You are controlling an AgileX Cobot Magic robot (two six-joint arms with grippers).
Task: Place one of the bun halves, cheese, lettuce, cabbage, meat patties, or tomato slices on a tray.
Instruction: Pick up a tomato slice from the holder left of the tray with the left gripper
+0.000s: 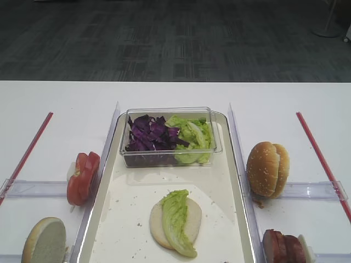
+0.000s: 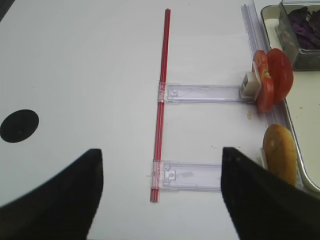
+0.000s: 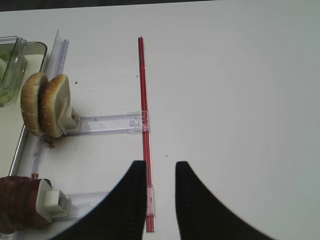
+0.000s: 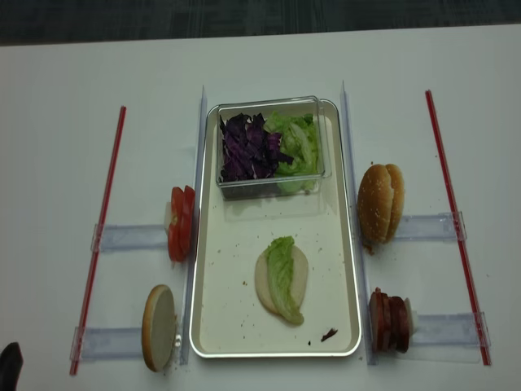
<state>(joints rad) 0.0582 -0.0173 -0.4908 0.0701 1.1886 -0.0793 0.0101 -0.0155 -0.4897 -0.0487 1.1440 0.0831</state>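
The left gripper (image 2: 162, 192) stood partly open and empty over the white table (image 2: 75, 75). Ahead to its right, tomato slices (image 2: 272, 77) stood on edge in a clear holder beside the tray (image 2: 305, 125); a bun half (image 2: 279, 152) stood nearer. The right gripper (image 3: 160, 172) was parted, empty, with bun halves (image 3: 45, 105) ahead to its left.

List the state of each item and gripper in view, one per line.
tray: holds tub and bun.
bun half: flat, cut face up, lettuce leaf on it.
clear tub: cabbage left, lettuce right.
tomato slices: upright.
meat patties: upright.
left gripper: open, empty.
right gripper: open, empty.
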